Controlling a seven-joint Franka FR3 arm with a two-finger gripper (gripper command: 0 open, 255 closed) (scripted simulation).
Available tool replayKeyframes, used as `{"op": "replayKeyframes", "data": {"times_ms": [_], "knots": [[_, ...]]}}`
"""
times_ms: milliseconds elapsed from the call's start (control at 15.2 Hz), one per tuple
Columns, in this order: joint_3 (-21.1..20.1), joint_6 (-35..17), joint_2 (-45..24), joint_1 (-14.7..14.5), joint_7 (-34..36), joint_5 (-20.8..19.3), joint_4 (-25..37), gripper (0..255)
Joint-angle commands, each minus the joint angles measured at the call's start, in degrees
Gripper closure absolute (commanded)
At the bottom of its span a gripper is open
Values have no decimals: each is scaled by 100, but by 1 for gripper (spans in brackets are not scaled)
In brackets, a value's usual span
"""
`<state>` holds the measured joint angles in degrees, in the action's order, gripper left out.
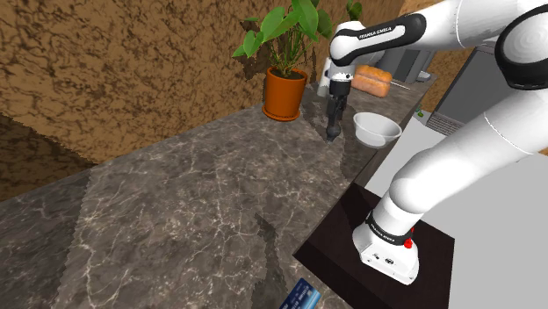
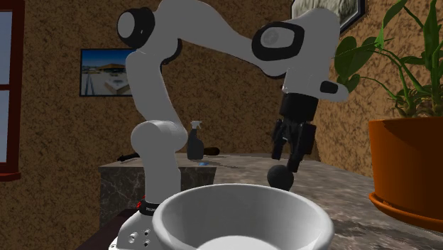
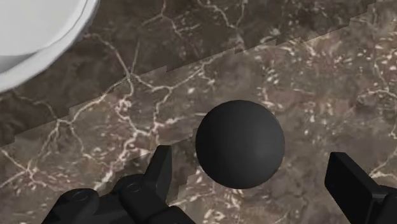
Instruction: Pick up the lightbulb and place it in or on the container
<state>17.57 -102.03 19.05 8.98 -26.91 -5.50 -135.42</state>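
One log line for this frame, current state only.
phase: pre-grasp | claw: open, over lightbulb, not touching | lightbulb: on counter, beside white bowl

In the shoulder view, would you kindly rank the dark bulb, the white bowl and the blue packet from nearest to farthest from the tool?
1. Dark bulb, directly under the tool.
2. White bowl, close by on the view's right.
3. Blue packet, far off at the bottom edge.

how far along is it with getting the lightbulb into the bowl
Done: the gripper is lined up over the dark, round lightbulb, which sits on the marble counter. In hand: its fingers stand open on either side of the bulb, not touching it. Left: close on it, lift, and carry it to the white bowl nearby.
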Motion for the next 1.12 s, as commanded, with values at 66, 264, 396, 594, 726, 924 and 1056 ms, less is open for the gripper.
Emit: {"op": "replayKeyframes", "data": {"times_ms": [66, 264, 396, 594, 726, 924, 1056], "knots": [[28, -254, -39, 12, -15, -15, -220, 0], [41, -456, -54, 19, -14, -26, -407, 0], [42, -456, -56, 19, -14, -26, -406, 0], [42, -456, -56, 19, -14, -26, -406, 0], [41, -455, -57, 19, -14, -26, -405, 0], [41, -456, -57, 19, -14, -26, -405, 255], [41, -456, -57, 19, -14, -26, -405, 255]]}}
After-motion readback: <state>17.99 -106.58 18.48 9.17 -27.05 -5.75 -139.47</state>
